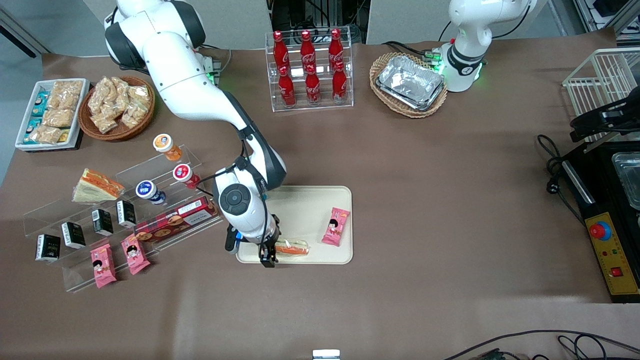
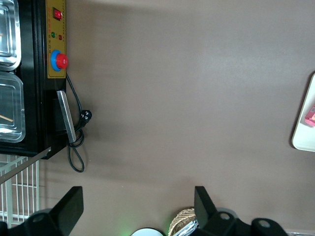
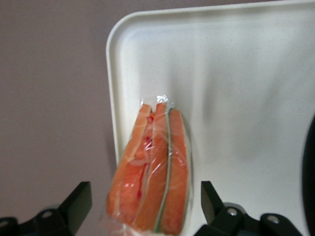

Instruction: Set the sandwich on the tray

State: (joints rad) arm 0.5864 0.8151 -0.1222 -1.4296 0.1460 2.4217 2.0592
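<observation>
The sandwich [image 1: 293, 248], a clear-wrapped wedge showing orange and green filling, lies on the cream-beige tray [image 1: 300, 207] close to the tray's rim nearest the front camera. In the right wrist view the sandwich [image 3: 152, 177] rests on the tray [image 3: 236, 98] near its rounded corner. My gripper [image 1: 268, 256] hangs just above the sandwich's end, at the tray's edge toward the working arm's end. The gripper [image 3: 145, 199] is open: both dark fingers [image 3: 78, 204] stand apart from the wrap, with a gap on each side. A corner of the tray [image 2: 306, 123] shows in the left wrist view.
A pink snack pack [image 1: 336, 226] also lies on the tray. Toward the working arm's end stand clear acrylic shelves holding another sandwich wedge [image 1: 97, 185], small bottles [image 1: 186, 175], black cartons [image 1: 102, 221] and a red biscuit box [image 1: 175, 219]. A cola rack [image 1: 310, 70] and foil trays in a basket [image 1: 410, 82] stand farther from the camera.
</observation>
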